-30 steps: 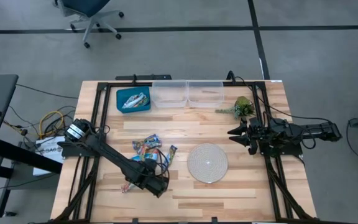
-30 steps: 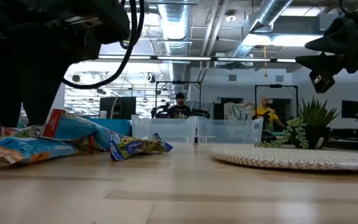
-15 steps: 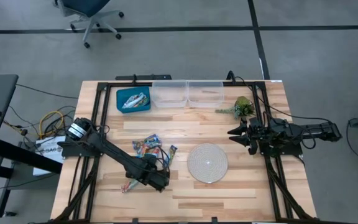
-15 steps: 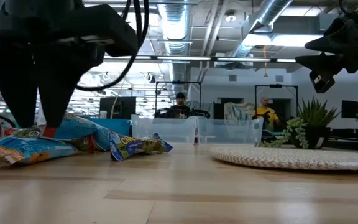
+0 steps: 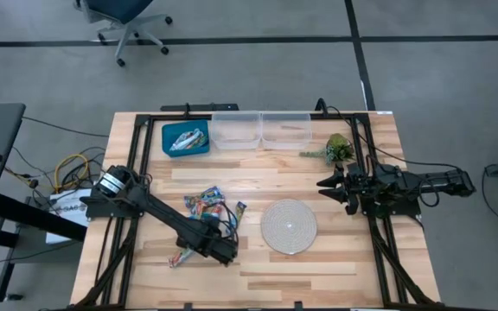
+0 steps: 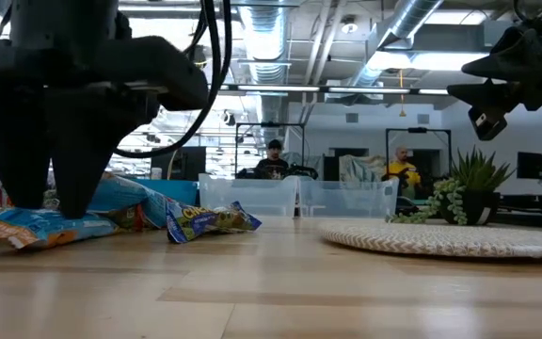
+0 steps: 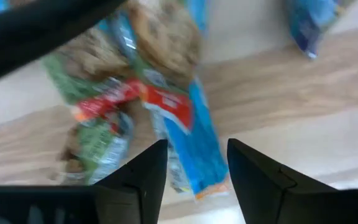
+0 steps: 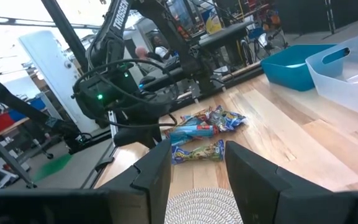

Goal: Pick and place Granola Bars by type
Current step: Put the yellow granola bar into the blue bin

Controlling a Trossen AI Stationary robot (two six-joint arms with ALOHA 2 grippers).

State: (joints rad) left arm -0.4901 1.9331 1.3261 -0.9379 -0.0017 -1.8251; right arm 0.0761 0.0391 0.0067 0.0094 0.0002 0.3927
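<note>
Blue-wrapped bar (image 7: 194, 140) lies lengthwise between your left gripper's (image 7: 196, 163) parted fingers, ungrasped; the arm reaches steeply down.

Even, bright overhead lighting; shadows faint. Low view: ceiling lights (image 6: 398, 58) glare at upper right, foreground soft. Left wrist view shows blur throughout.

**Hidden and unclear**

In the high view the left tool (image 5: 220, 253) covers the end of the bar pile (image 5: 206, 206). The left wrist view blurs the wrappers (image 7: 166, 106), their print unreadable. The blue bin's (image 5: 185, 139) contents are too small to identify.
</note>
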